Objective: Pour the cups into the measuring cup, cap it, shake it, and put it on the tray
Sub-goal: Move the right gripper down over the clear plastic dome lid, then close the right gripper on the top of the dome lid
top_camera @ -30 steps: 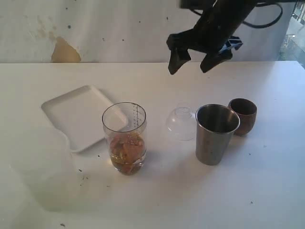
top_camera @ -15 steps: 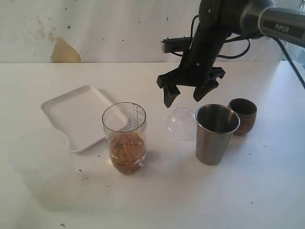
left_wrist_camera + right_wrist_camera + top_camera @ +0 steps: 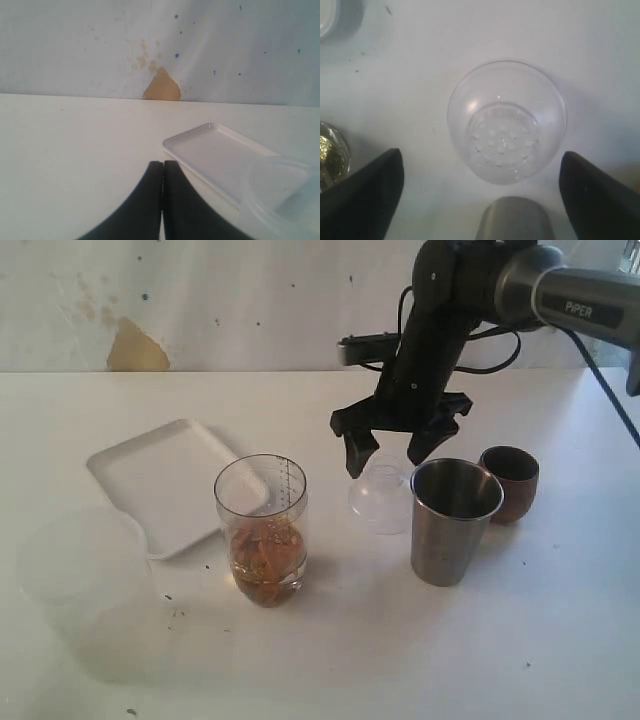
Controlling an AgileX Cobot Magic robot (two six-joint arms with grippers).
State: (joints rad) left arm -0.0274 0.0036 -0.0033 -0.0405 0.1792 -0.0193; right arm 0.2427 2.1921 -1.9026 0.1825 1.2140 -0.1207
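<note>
The clear measuring cup (image 3: 262, 525) stands mid-table with brown contents in its lower part; its edge shows as measuring cup (image 3: 329, 156) in the right wrist view. The steel tumbler (image 3: 455, 520) and the wooden cup (image 3: 510, 483) stand to its right, and the white tray (image 3: 165, 480) lies to its left. My right gripper (image 3: 388, 458) hangs open just above the clear dome cap (image 3: 380, 498). From the wrist, the right gripper (image 3: 480, 155) straddles the cap (image 3: 507, 122) without touching it, the tumbler (image 3: 515, 220) close by. My left gripper (image 3: 162, 164) is shut and empty, near the tray (image 3: 215, 150).
A cloudy translucent plastic cup (image 3: 85, 580) stands at the front left, its rim (image 3: 280, 192) beside the tray. The wall with a brown patch (image 3: 135, 348) runs along the table's far edge. Small dark specks dot the white tabletop.
My right gripper has come down from high above the table's back and moved slightly left, now hanging right over the dome cap, jaws still wide. Nothing else moved.
</note>
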